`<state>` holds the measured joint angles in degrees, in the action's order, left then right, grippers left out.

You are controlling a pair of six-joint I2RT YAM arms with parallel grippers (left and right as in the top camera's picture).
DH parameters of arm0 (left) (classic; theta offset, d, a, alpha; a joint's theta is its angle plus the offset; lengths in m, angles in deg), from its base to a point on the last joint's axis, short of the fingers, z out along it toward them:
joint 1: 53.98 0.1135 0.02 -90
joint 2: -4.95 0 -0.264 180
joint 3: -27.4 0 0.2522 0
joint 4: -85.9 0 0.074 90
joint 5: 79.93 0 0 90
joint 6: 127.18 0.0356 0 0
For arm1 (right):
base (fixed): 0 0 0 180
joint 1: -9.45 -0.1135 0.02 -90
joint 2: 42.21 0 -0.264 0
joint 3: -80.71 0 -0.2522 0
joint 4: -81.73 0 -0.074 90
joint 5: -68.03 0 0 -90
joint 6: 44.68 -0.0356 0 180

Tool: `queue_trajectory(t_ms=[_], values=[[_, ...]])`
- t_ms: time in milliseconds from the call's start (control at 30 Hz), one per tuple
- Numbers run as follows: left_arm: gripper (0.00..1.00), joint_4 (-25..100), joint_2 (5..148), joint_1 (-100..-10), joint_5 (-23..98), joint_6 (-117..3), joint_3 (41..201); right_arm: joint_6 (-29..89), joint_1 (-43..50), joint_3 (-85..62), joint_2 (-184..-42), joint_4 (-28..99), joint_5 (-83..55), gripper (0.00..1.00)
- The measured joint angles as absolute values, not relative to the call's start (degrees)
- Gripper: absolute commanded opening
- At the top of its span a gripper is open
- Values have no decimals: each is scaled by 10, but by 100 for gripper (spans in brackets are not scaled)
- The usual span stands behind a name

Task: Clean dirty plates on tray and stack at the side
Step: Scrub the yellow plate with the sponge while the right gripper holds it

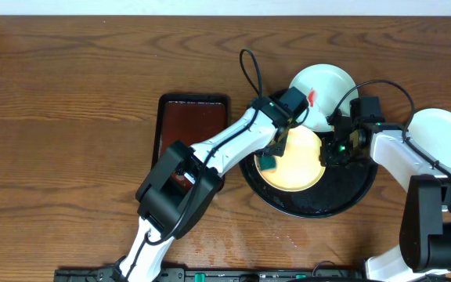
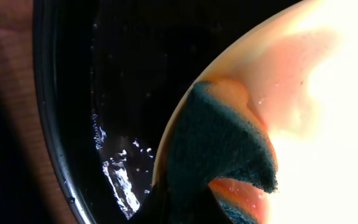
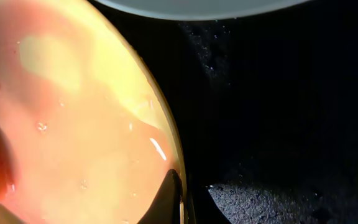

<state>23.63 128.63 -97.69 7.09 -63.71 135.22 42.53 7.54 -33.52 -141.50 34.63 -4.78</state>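
The pale yellow plate (image 1: 297, 160) lies on the round black tray (image 1: 343, 200). My left gripper (image 1: 272, 155) is shut on a dark green sponge (image 1: 267, 163) and presses it on the plate's left edge. In the left wrist view the sponge (image 2: 219, 143) rests on the plate (image 2: 328, 137), which has a reddish film. My right gripper (image 1: 332, 150) is shut on the plate's right rim, with one finger (image 3: 169, 196) on top of the plate (image 3: 73, 124). A white plate with a red smear (image 1: 323, 86) sits at the tray's back rim. Another white plate (image 1: 445, 137) lies on the table to the right.
A rectangular reddish-brown tray (image 1: 190, 121) lies left of the black tray, under my left arm. The black tray's floor (image 2: 117, 87) is wet with droplets. The white plate's edge (image 3: 185, 5) shows at the top of the right wrist view.
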Motion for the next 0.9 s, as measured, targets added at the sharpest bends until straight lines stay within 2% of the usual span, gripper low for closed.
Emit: queue_trajectory(t_ms=[167,600,900], values=[[8,268,1287,-976,95,-630,1352,425,73,-335,-1415,346,-48,1],[8,440,1329,-983,323,-627,1350,423,71,-335,-1415,347,-50,1],[7,424,1336,-997,397,-624,1355,423,71,-335,-1415,347,-50,1]])
